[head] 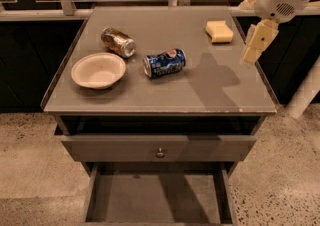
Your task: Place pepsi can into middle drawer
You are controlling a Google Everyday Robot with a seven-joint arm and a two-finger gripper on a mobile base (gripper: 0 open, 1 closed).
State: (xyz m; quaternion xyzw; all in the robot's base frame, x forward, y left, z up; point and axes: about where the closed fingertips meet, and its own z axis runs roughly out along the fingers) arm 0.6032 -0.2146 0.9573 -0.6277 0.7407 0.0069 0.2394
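Observation:
The pepsi can (165,63) lies on its side near the middle of the grey tabletop (165,92), blue with the round logo facing up. My gripper (256,45) hangs from the cream arm at the upper right, above the table's right edge, well to the right of the can and holding nothing. The middle drawer (156,197) is pulled out below the table front, a wide shallow grey tray with a bare floor.
A brown-gold can (118,42) lies at the back left of the pepsi can. A white bowl (98,70) sits at the left. A yellow sponge (219,31) lies at the back right, near the gripper. A closed drawer front with a knob (160,152) sits above the open tray.

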